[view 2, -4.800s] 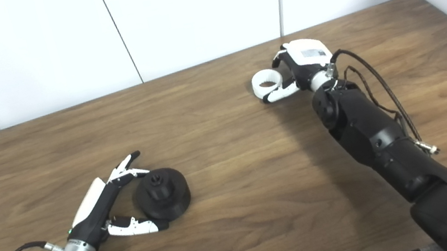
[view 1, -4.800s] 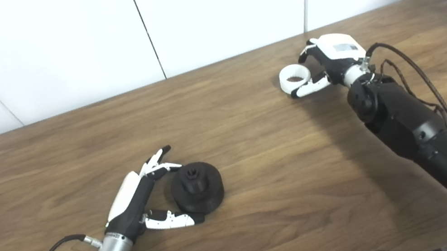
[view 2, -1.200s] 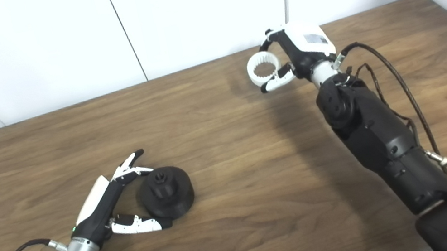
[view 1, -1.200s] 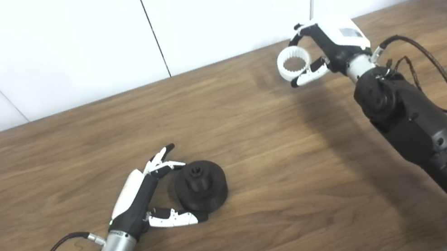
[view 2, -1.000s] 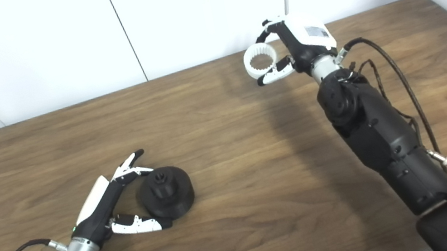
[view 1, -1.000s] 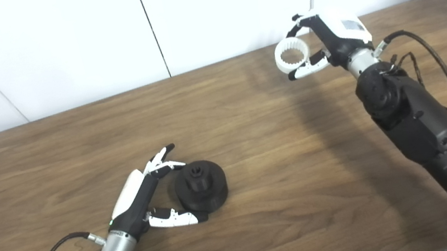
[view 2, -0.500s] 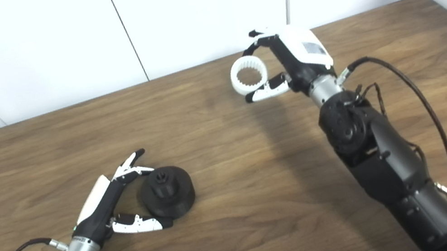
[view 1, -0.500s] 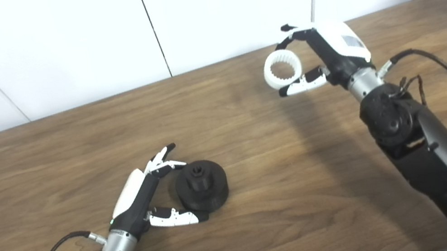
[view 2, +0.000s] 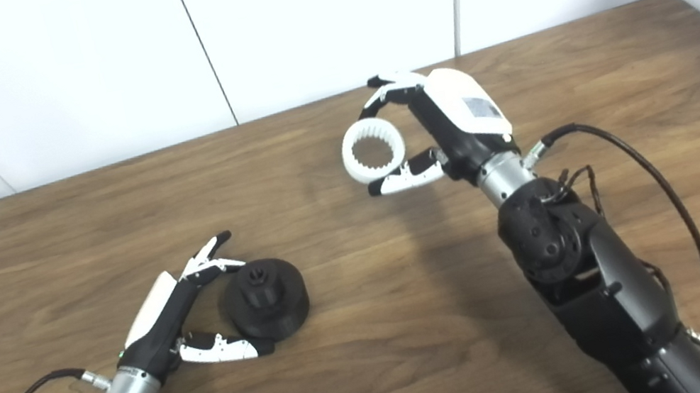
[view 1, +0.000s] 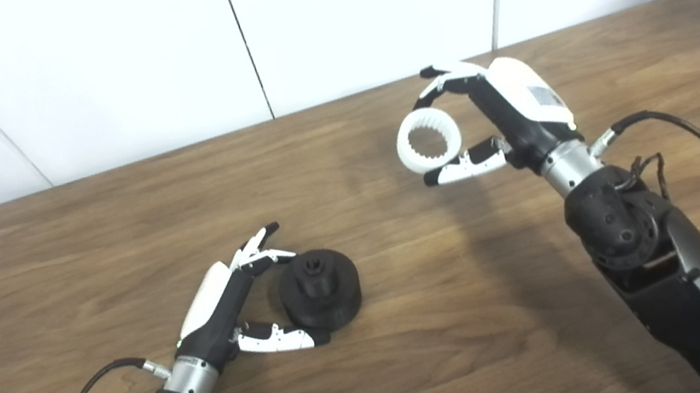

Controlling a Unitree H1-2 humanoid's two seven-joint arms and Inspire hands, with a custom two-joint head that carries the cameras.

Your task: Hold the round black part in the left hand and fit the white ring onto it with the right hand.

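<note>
The left robot hand (view 1: 225, 306) is seen resting low on the bench (view 1: 44, 257), fingers spread apart around the round black part (view 1: 320, 290), which sits on the bench at near left. Farther right, the white ring (view 1: 429, 141) is held raised above the bench, clamped in the right robot hand (view 1: 495, 120).

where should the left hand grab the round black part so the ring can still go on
Grip the round black part by its wide outer rim, coming in from its left side, where the left hand already brackets it. It lies flat on the table with the raised hub on top, so a side grip likely leaves the top free for the white ring.
</note>
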